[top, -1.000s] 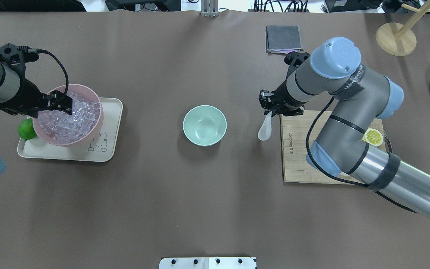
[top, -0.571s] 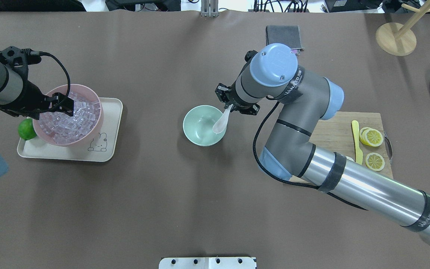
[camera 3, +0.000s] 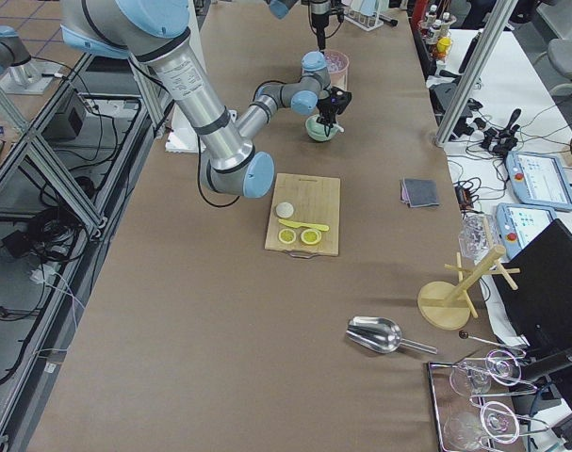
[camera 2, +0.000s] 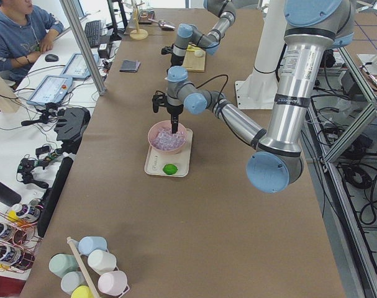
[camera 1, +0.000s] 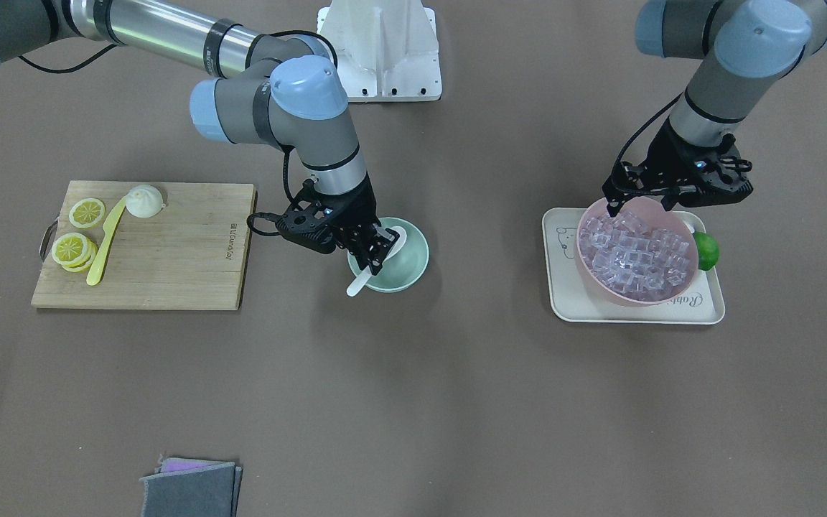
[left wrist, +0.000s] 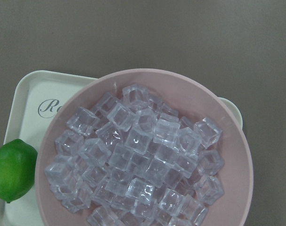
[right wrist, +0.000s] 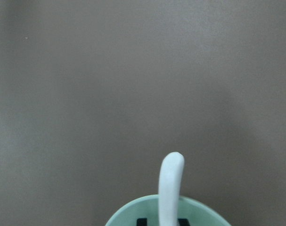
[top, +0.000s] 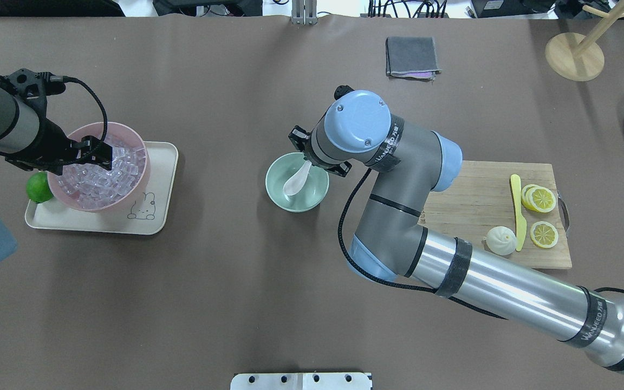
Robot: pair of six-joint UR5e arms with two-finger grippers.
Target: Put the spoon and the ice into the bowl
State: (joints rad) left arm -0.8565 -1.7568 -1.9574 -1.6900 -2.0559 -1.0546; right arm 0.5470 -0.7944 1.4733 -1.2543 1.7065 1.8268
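right jaws opening to release spoon (top: pixel 294 183), elbow bent over bowl (top: pixel 278 190) | left jaws apart, pointing down at ice (top: pixel 105 180)

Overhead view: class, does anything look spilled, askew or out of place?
Nothing stands out. The ice sits inside the pink bowl, none on the tray, and the right gripper is releasing the spoon slanted over the green bowl.

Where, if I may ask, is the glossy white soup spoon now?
In the overhead view, the glossy white soup spoon hangs mid-table from the right end effector, scoop over the round mint-green bowl.
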